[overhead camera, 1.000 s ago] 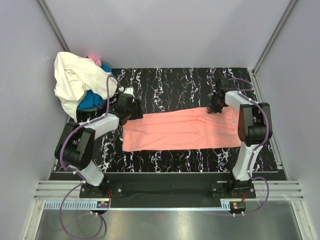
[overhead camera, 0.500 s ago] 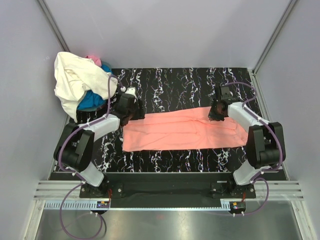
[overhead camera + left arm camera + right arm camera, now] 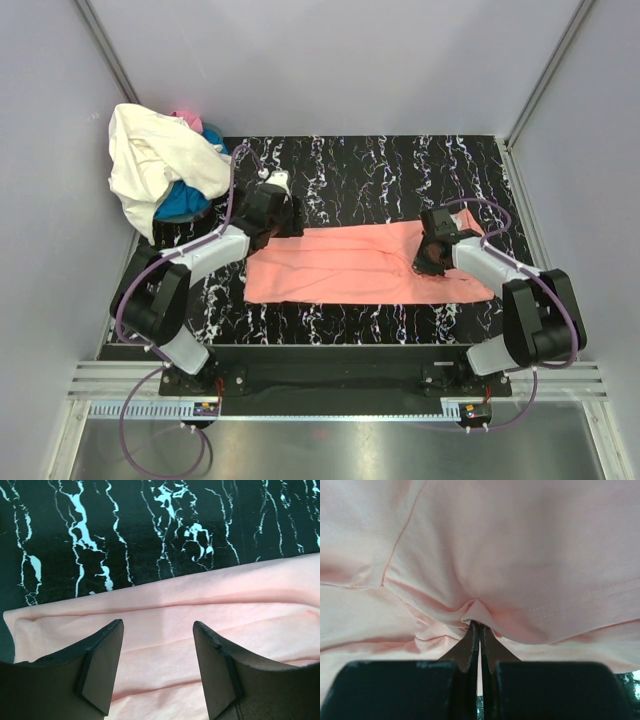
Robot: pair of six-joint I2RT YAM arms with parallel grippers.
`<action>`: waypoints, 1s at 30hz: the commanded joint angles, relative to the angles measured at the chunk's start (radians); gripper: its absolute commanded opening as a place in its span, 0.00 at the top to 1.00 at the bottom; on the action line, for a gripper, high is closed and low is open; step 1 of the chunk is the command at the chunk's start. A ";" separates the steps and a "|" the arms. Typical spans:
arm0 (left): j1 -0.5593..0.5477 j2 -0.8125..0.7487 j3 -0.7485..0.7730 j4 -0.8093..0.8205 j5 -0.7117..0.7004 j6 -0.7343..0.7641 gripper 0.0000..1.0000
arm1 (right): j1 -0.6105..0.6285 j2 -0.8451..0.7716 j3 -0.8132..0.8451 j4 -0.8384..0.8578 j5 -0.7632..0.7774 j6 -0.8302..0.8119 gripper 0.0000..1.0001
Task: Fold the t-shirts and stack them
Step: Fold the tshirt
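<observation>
The salmon-pink t-shirt (image 3: 350, 262) lies spread as a long band across the black marbled table (image 3: 370, 170). My right gripper (image 3: 430, 258) is shut on a pinch of its cloth near the right end; the wrist view shows the fabric (image 3: 520, 545) bunched at the closed fingertips (image 3: 470, 645). My left gripper (image 3: 272, 215) is open and empty, hovering just above the shirt's far left edge (image 3: 165, 620). The cream-white t-shirt (image 3: 150, 160), bright blue t-shirt (image 3: 182, 202) and a bit of hot pink cloth (image 3: 186, 118) sit heaped at the far left corner.
Grey walls enclose the table on the left, back and right. The heap of shirts overhangs the table's far left corner. A metal rail (image 3: 330, 385) runs along the near edge by the arm bases.
My right gripper has pulled the shirt's right end inward and nearer, folding cloth over. My left gripper has shifted slightly right, along the shirt's far left edge.
</observation>
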 commanded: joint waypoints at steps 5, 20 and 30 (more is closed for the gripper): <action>-0.040 0.027 0.080 -0.013 -0.038 -0.006 0.37 | 0.009 -0.098 -0.045 0.002 0.101 0.078 0.47; -0.051 -0.088 0.034 -0.045 -0.142 0.003 0.38 | 0.078 -0.039 0.191 0.034 -0.115 -0.017 0.48; 0.042 -0.409 -0.141 -0.094 -0.235 0.038 0.34 | 0.129 0.434 0.691 -0.049 -0.249 -0.070 0.72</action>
